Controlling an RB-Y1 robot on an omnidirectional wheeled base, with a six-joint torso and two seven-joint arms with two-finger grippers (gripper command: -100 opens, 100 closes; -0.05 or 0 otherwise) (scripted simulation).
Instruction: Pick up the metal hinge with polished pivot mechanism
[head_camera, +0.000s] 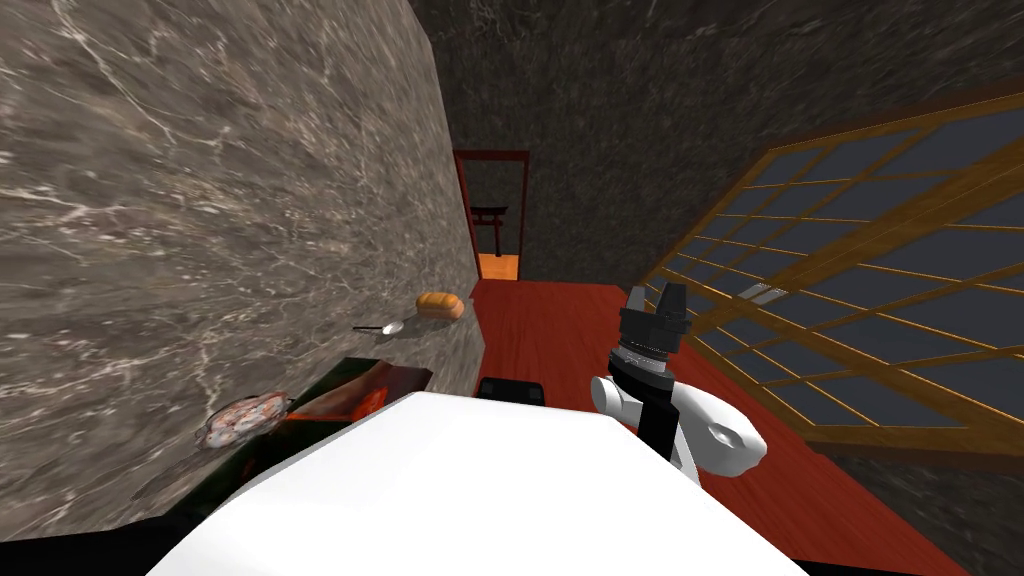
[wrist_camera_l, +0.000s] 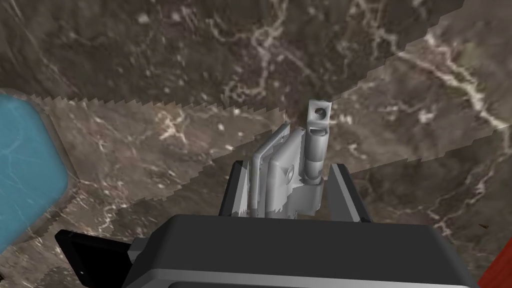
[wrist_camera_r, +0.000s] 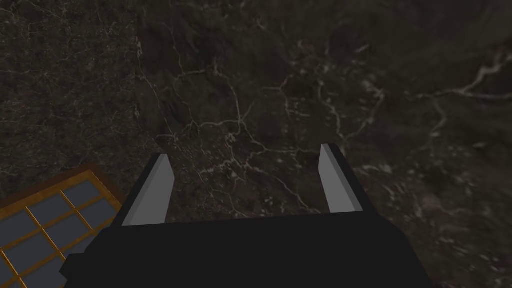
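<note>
- The hinge (wrist_camera_l: 286, 177) lies between the two open fingers of the left gripper (wrist_camera_l: 289, 172), not yet clamped, with a gap between it and the right-hand finger.
- It is plain light grey metal. Two flat leaves are folded close together, one has a countersunk screw hole in its face, and a round pivot barrel (wrist_camera_l: 316, 142) runs up one edge and pokes out past the leaves. The barrel top has a small hole through it. The finish looks smooth and dull rather than mirror-bright.
- As for progress, I'd say the grasp is not made yet. The hinge appears to rest still on the brown marbled surface (wrist_camera_l: 150, 65), not held by the fingers. What's left, by my reckoning, is to close the fingers on it and lift it steadily, since the grip will be on thin folded leaves that could pivot or slip.
- A pale blue rounded shape (wrist_camera_l: 25, 165) lies on the marbled surface off to one side of the gripper, and I can't tell what it is.
- The right gripper (head_camera: 655, 297) is raised in front of the torso, over the red floor (head_camera: 560, 330) and beside the wood-framed window (head_camera: 860, 270). Its fingers (wrist_camera_r: 152, 192) stand wide apart with nothing between them.
- Further off on the marbled surface lie a bread loaf (head_camera: 441, 305) and a spoon (head_camera: 381, 327), well apart from the work.
</note>
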